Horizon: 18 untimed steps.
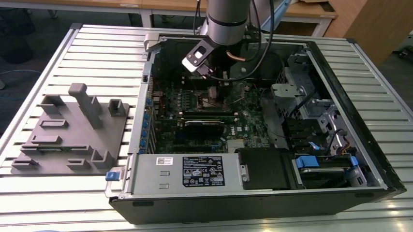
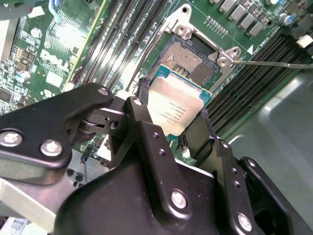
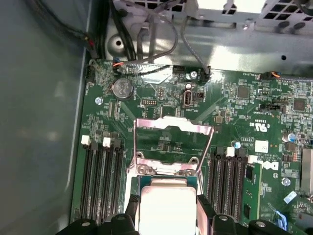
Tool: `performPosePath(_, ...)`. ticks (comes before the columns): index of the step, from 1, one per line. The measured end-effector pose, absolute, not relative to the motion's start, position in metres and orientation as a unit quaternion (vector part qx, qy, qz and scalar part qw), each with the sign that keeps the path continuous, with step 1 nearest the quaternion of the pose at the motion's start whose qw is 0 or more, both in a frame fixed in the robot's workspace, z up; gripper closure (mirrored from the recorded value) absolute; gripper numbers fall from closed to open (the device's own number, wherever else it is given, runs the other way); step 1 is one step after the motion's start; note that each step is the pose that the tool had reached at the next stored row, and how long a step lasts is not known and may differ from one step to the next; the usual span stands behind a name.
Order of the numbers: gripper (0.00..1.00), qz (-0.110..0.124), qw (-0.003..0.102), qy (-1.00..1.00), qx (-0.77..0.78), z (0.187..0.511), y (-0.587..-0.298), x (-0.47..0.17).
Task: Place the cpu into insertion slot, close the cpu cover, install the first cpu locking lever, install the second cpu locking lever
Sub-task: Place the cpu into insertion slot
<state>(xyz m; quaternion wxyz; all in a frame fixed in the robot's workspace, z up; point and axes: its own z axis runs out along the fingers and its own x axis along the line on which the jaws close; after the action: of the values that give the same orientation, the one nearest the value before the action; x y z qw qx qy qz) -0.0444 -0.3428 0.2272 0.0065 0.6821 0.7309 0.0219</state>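
Observation:
My gripper (image 2: 172, 105) is shut on the cpu (image 2: 176, 108), a square chip with a dull silver top, pinched at two opposite edges by the black fingers (image 2: 142, 105). In both wrist views the chip hangs tilted just above the near edge of the insertion slot (image 2: 190, 58), whose dark pin field lies bare inside its silvery frame. The cpu cover (image 3: 173, 126) stands swung open beyond the socket, past the cpu (image 3: 166, 205). A thin locking lever (image 2: 274, 63) sticks out sideways, unlatched. In the exterior view the arm (image 1: 226, 24) reaches down into the open computer case.
Black memory slots (image 3: 100, 176) flank the socket on both sides. Cables (image 3: 146, 34) hang at the case's back wall. The case wall (image 1: 145, 96) borders the green board. A grey fixture block (image 1: 71, 130) lies on the slatted table at the exterior view's left.

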Motion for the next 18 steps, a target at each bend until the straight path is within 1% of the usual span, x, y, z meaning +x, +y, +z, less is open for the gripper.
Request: performPosePath(18,0.46,0.022,0.006,0.729,0.684,0.2199,-0.3399,-0.0517)
